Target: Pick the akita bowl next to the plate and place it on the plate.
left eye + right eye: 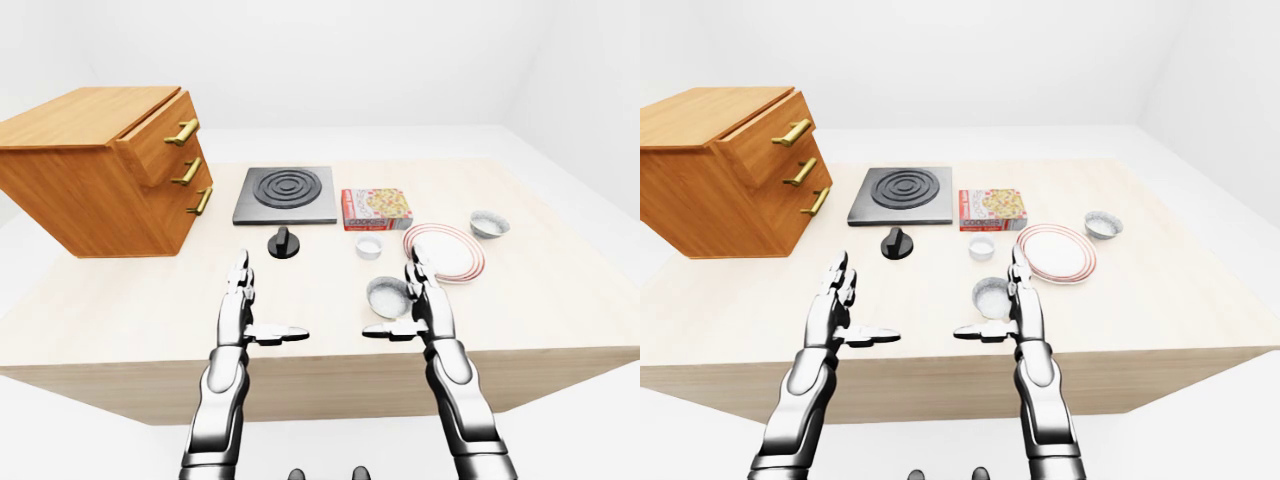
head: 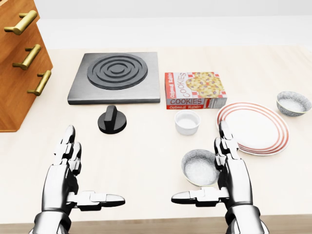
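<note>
Hovering my left hand point(image 2: 66, 178) and right hand point(image 2: 234, 175) wide open, empty, the right just beside a bowl point(image 2: 197, 168) near the plate point(image 2: 253, 129).

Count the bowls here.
3, by the head view: lower grey bowl beside the right hand, left of the plate; upper grey bowl right of the plate; white ramekin below the cookie box. None seems hidden.

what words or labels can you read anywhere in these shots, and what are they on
"COOKIES": red letters on a pale band on the side face of the cookie box, head view.
"Oatmeal Raisin": smaller line just under it, same face.
"COOKIES": again, running sideways up the pale band just right of the red strip at the left of the box top; the small line beside it is too blurred to read for certain.
Nothing else in view carries writing.
</note>
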`<state>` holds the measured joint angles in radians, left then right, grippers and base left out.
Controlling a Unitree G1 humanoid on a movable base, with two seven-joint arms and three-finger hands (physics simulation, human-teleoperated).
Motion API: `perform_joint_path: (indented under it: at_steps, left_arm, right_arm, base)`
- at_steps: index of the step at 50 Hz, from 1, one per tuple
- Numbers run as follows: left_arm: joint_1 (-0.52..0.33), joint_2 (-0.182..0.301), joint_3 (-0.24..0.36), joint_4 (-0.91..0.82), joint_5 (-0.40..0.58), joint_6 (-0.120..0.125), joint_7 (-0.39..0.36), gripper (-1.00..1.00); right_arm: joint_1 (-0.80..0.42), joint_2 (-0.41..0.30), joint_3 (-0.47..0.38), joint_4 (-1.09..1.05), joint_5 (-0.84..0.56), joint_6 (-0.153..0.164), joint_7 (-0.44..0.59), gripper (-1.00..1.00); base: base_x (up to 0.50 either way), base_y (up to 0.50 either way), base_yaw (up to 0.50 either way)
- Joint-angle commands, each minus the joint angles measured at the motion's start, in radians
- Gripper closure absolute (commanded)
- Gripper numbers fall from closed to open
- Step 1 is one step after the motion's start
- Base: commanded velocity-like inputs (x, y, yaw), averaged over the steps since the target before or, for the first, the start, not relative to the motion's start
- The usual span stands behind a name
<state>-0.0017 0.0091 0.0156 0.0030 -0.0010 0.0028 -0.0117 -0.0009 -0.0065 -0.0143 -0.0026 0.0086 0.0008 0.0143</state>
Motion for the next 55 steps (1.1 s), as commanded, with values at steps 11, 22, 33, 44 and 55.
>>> perform_joint_path:
  at_steps: [11,22,33,44,55]
  left_arm:
    - [0.001,0.015,0.027,0.007,0.015,-0.004,-0.023,-1.0]
    - [0.004,0.013,0.022,-0.007,0.018,0.009,-0.021,-1.0]
    - [0.003,0.011,0.02,-0.009,0.014,0.017,-0.022,-1.0]
    - [0.005,0.011,0.021,-0.006,0.01,0.012,-0.024,-1.0]
    - [0.006,0.012,0.022,0.015,0.007,-0.008,-0.028,-1.0]
  right_arm:
    - [0.001,-0.01,-0.019,-0.004,0.006,-0.018,0.018,-1.0]
    - [0.009,-0.009,-0.018,-0.026,0.009,-0.015,0.019,-1.0]
    - [0.012,-0.008,-0.017,-0.028,0.0,-0.026,0.014,-1.0]
    - [0.011,-0.009,-0.019,-0.021,-0.003,-0.035,0.009,-1.0]
    - [0.008,-0.01,-0.02,-0.015,-0.005,-0.035,0.007,-1.0]
  base:
    - [0.0,0.0,0.0]
    - [0.0,0.0,0.0]
    - [-0.01,-0.25,0.0]
    - [-0.03,-0.4,0.0]
    - [-0.03,-0.4,0.0]
